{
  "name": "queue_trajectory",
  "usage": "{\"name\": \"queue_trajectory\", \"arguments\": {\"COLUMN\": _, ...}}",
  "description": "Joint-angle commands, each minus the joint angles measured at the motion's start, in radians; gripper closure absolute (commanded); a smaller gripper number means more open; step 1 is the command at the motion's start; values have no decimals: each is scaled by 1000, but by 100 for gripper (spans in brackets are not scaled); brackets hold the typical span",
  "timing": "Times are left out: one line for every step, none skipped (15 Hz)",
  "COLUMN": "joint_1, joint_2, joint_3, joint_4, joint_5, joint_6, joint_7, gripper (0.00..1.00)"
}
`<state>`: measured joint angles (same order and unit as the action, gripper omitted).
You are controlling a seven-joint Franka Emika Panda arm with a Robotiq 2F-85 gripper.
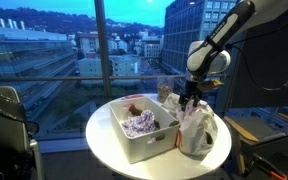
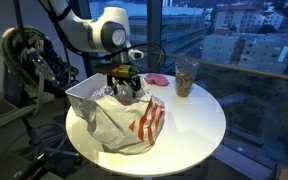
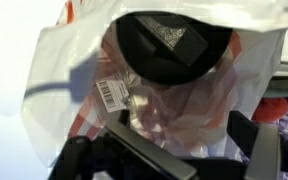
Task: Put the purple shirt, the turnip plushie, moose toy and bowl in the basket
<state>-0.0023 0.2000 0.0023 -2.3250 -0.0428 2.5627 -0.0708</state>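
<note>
Your hand (image 3: pixel 169 160) is hanging with its fingers (image 3: pixel 264 150) spread wide, gripping nothing that the wrist view shows. It is pointing down into the mouth of a white plastic bag (image 3: pixel 54 70) with red stripes. Inside the bag, at 12 o'clock from the hand, a dark round thing (image 3: pixel 169 45) is lying, with a barcode label (image 3: pixel 111 93) at its 8 o'clock. In both exterior views the hand (image 1: pixel 189 100) (image 2: pixel 124 88) is hovering over the bag (image 1: pixel 197 132) (image 2: pixel 134 122). The bag is touching the white basket (image 1: pixel 124 142) (image 2: pixel 79 95). The purple shirt (image 1: pixel 139 123) is lying in that basket, at the hand's 8 o'clock, with something brown (image 1: pixel 134 108) behind it. A pink dish (image 2: pixel 159 78) and a cup (image 2: pixel 186 75) are standing at the hand's 2 o'clock on the round table (image 2: pixel 199 125).
</note>
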Motion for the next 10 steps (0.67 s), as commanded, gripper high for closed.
{"name": "queue_trajectory", "arguments": {"joint_1": -27, "joint_2": 14, "joint_3": -2, "joint_4": -16, "joint_5": 6, "joint_6": -15, "joint_7": -96, "gripper": 0}}
{"name": "queue_trajectory", "arguments": {"joint_1": -32, "joint_2": 33, "joint_3": -13, "joint_4": -16, "joint_5": -13, "joint_6": -7, "joint_7": -101, "gripper": 0}}
{"name": "queue_trajectory", "arguments": {"joint_1": -35, "joint_2": 52, "joint_3": -25, "joint_4": -15, "joint_5": -34, "joint_6": -1, "joint_7": -100, "gripper": 0}}
{"name": "queue_trajectory", "arguments": {"joint_1": -42, "joint_2": 73, "joint_3": -31, "joint_4": -14, "joint_5": -41, "joint_6": 18, "joint_7": -109, "gripper": 0}}
{"name": "queue_trajectory", "arguments": {"joint_1": -46, "joint_2": 96, "joint_3": -42, "joint_4": -12, "joint_5": -61, "joint_6": 34, "joint_7": -104, "gripper": 0}}
{"name": "queue_trajectory", "arguments": {"joint_1": -51, "joint_2": 121, "joint_3": -49, "joint_4": -11, "joint_5": -73, "joint_6": 54, "joint_7": -104, "gripper": 0}}
{"name": "queue_trajectory", "arguments": {"joint_1": -54, "joint_2": 150, "joint_3": -58, "joint_4": -14, "joint_5": -88, "joint_6": 86, "joint_7": -99, "gripper": 0}}
{"name": "queue_trajectory", "arguments": {"joint_1": -56, "joint_2": 182, "joint_3": -68, "joint_4": -15, "joint_5": -102, "joint_6": 119, "joint_7": -85, "gripper": 0}}
{"name": "queue_trajectory", "arguments": {"joint_1": -65, "joint_2": 222, "joint_3": -66, "joint_4": -12, "joint_5": -89, "joint_6": 165, "joint_7": -86, "gripper": 0}}
{"name": "queue_trajectory", "arguments": {"joint_1": -69, "joint_2": 254, "joint_3": -70, "joint_4": -10, "joint_5": -88, "joint_6": 204, "joint_7": -83, "gripper": 0}}
